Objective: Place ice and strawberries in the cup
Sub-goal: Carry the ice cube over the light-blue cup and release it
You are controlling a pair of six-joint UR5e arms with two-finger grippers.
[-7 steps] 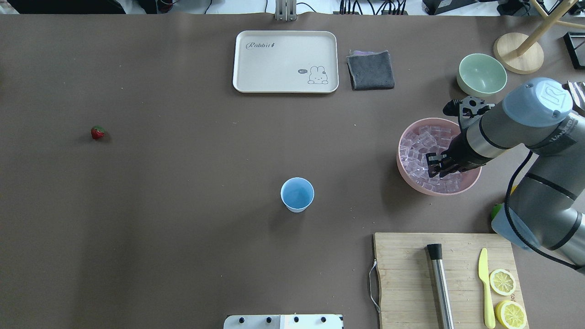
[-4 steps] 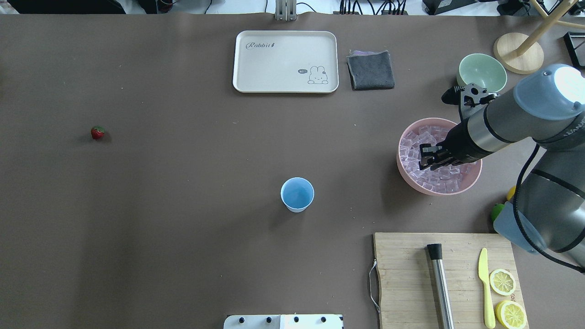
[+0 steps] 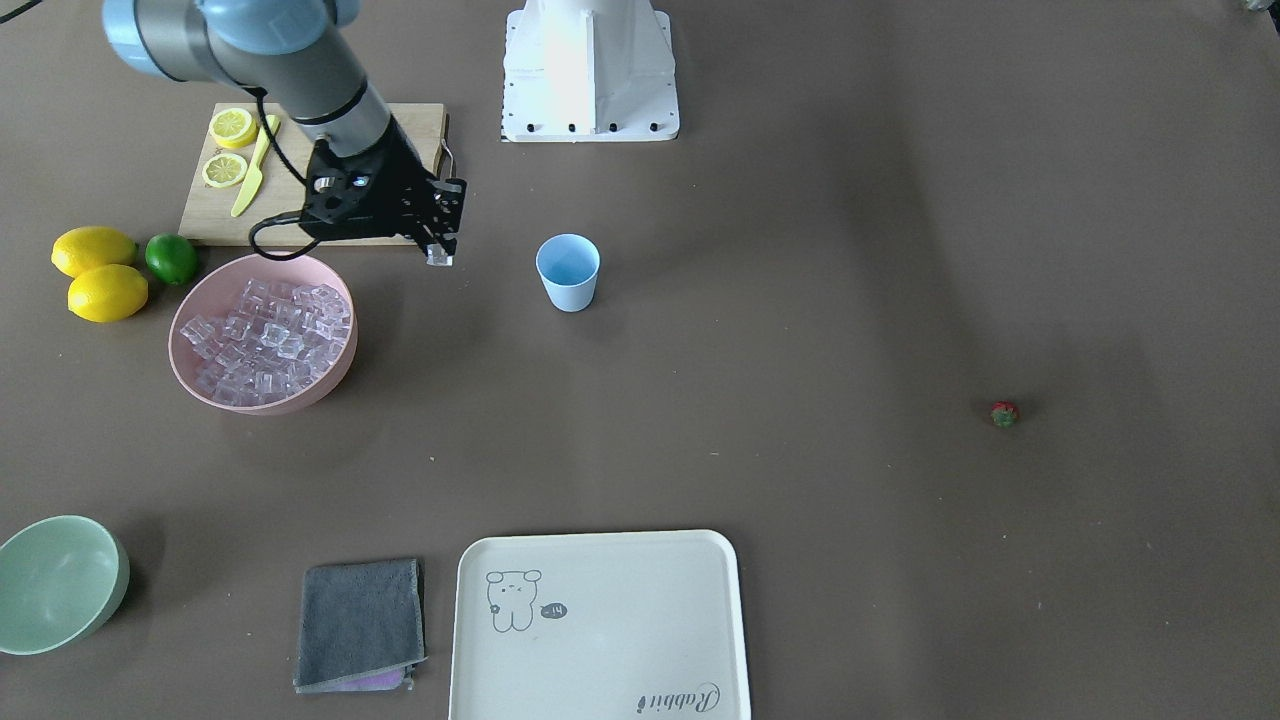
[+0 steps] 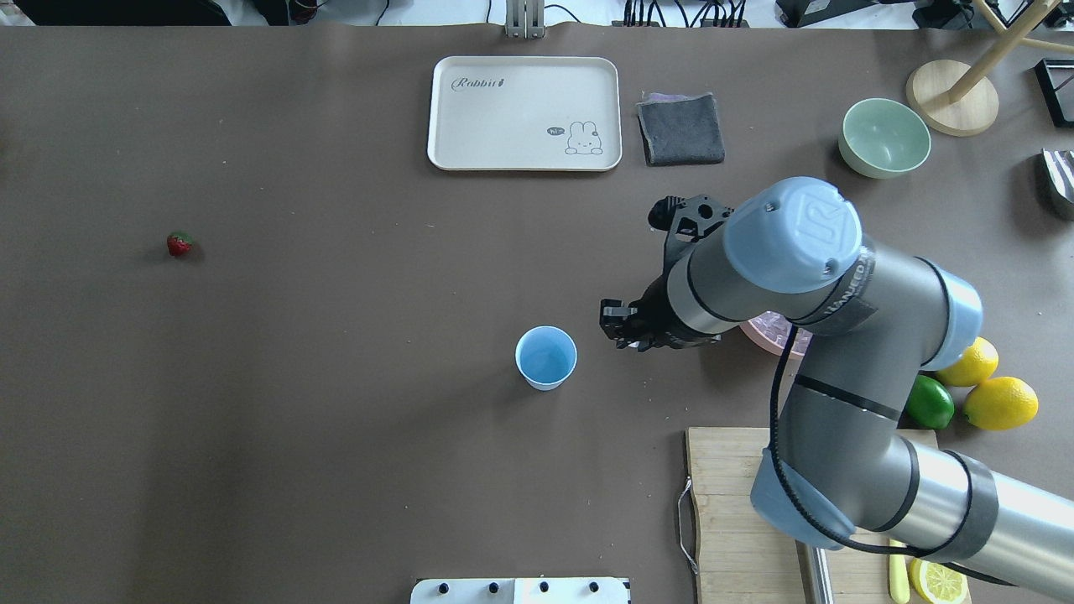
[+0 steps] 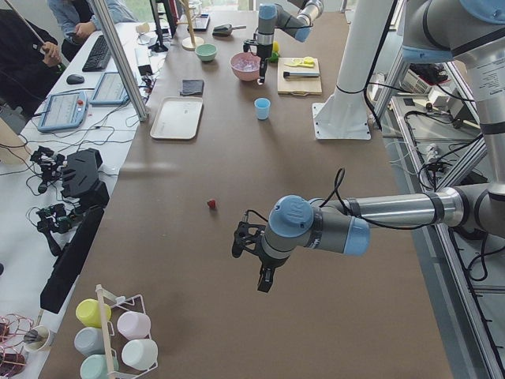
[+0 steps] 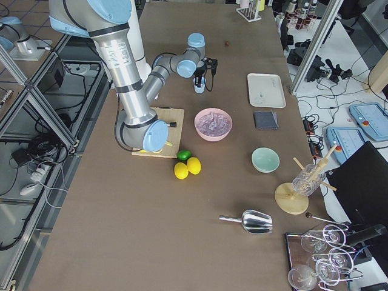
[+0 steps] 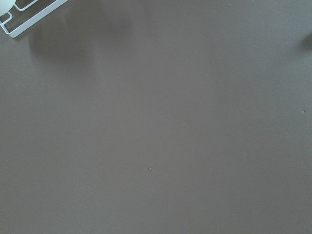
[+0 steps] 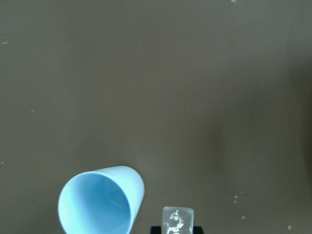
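My right gripper (image 4: 615,323) is shut on one clear ice cube (image 3: 438,257), held above the table just right of the light blue cup (image 4: 545,356) in the overhead view. The right wrist view shows the cube (image 8: 177,219) beside the cup's open mouth (image 8: 100,202); the cup looks empty. The rest of the ice (image 3: 265,335) fills the pink bowl (image 3: 260,405). The strawberry (image 4: 179,244) lies alone at the far left of the table. My left gripper (image 5: 263,280) hangs over bare table, seen only in the exterior left view; I cannot tell its state.
A cream tray (image 4: 524,113), grey cloth (image 4: 680,127) and pale green bowl (image 4: 885,137) sit at the far edge. The cutting board (image 3: 315,175) with lemon slices and a knife, two lemons (image 3: 95,272) and a lime (image 3: 171,258) lie by the robot's right.
My right gripper has risen out of the pink bowl with an ice cube and swung left, to just beside the cup. The cup and strawberry have not moved.
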